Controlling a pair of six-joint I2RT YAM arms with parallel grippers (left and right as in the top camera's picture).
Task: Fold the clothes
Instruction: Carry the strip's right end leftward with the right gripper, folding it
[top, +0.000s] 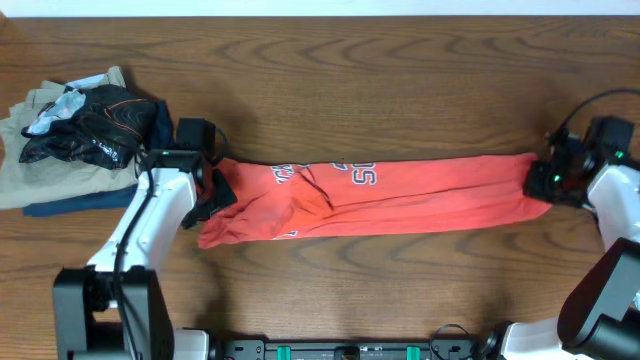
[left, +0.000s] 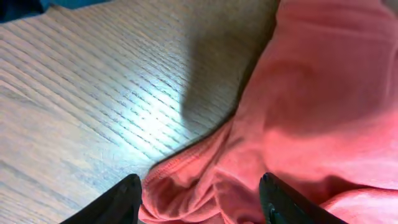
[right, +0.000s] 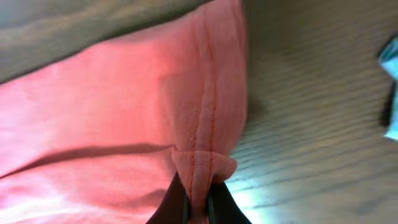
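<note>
So the coral-red fabric T-shirt with white block lettering is lying on the brown wood-grain desk as one long narrow band, running left to right across the middle, with the lettering facing up towards the left part. The right hand is at the band's right end, and its jaws are pinched tight on a stitched hem of the shirt, with the fabric bunched up between the dark fingertips. The left hand is at the opposite end, low over the desk with its jaws spread apart. The wrinkled edge of the shirt sits in the gap between the two black fingers, but as far as the wrist view shows it isn't clamping anything. In the far left corner there's a messy pile of other clothes: beige stuff underneath, a dark blue layer, and a crumpled black piece with a pale bit on top, just left of the left arm
</note>
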